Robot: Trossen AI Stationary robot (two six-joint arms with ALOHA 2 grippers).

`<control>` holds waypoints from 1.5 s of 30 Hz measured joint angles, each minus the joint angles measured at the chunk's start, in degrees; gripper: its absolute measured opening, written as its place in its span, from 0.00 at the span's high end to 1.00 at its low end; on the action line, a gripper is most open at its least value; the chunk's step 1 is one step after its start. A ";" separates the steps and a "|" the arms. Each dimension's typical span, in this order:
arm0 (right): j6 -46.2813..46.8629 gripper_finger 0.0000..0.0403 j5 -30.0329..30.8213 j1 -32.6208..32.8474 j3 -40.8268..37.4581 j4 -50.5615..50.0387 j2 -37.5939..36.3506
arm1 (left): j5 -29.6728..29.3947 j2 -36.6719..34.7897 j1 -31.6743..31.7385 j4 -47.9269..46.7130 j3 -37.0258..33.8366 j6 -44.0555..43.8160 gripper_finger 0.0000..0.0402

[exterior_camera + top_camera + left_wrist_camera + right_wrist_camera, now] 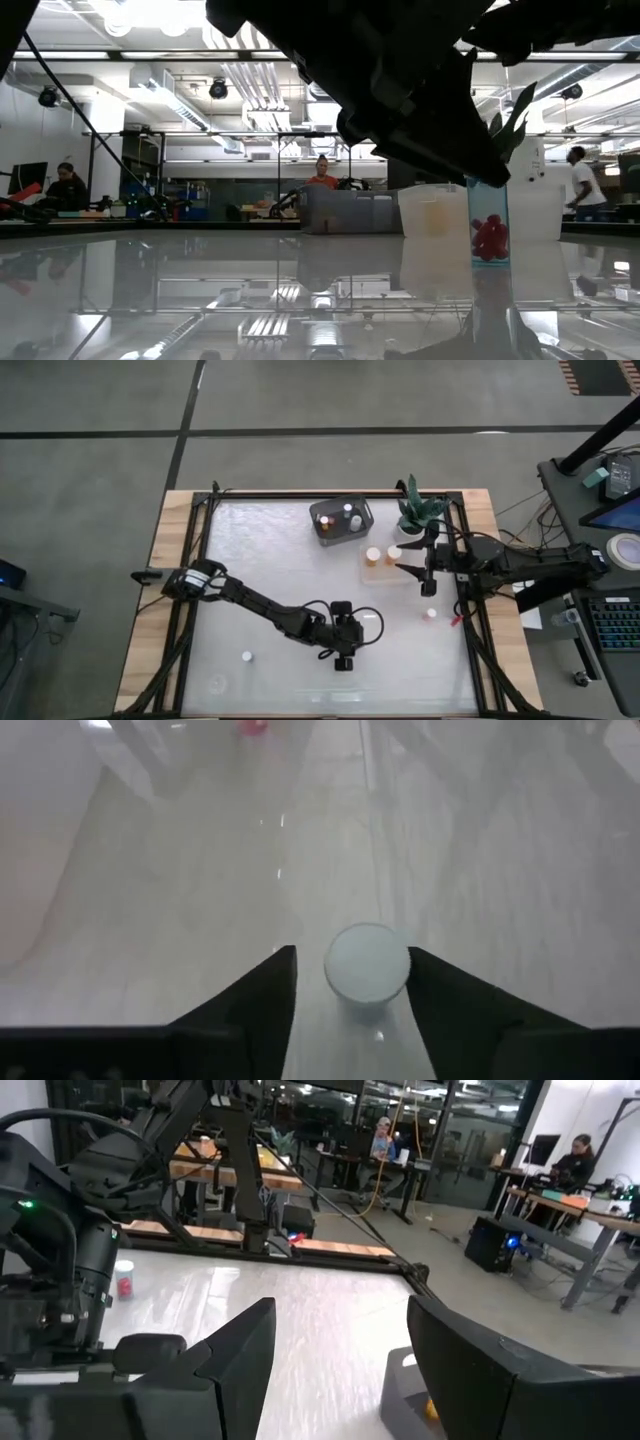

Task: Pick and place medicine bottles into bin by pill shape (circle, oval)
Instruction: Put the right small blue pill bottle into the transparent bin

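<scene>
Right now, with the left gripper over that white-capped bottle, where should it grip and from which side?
Grip the white-capped bottle across its round sides just under the cap, coming at a slant from above. It stands upright between the left gripper's open fingers, apart from both, so closing should likely pinch it squarely.

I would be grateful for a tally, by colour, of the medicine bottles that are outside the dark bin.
Orange bottles with white caps: 2, both in the clear tray.
Clear bottles with white caps and red pills: 2.
White-topped bottle between the open fingers of the left gripper, body clear with red pills inside: 1.
Total: 5.
</scene>
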 joint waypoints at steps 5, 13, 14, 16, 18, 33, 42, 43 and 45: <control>-1.56 0.46 0.08 0.00 0.00 0.72 0.00 | -0.15 0.00 0.25 -1.08 0.00 0.02 0.64; -2.38 0.46 1.79 0.00 0.95 0.21 0.00 | -0.49 0.00 0.82 -1.76 0.00 1.12 0.74; -2.49 0.46 1.78 0.00 1.03 0.09 0.00 | -0.72 0.00 0.87 -1.78 0.00 1.42 0.75; -3.23 0.46 1.78 0.00 1.05 0.11 0.00 | -0.87 0.00 1.08 -1.81 0.00 1.51 0.77; -3.92 0.46 1.78 0.00 1.24 0.10 0.00 | -0.89 -0.04 1.25 -1.79 0.00 1.53 0.78; -9.17 0.46 4.13 0.00 3.69 -0.41 0.04 | -2.21 -2.80 6.23 -2.58 0.06 11.16 0.78; -11.22 0.46 4.69 0.00 5.30 -2.05 0.02 | -2.22 -2.82 12.34 6.81 0.76 16.52 0.79; -11.37 0.46 4.69 -0.02 5.37 -2.14 0.02 | -2.22 -2.82 13.19 8.19 0.93 16.61 0.79; -11.62 0.46 4.72 -0.02 5.81 -2.79 0.02 | -2.20 -2.82 14.84 11.69 1.03 16.55 0.79</control>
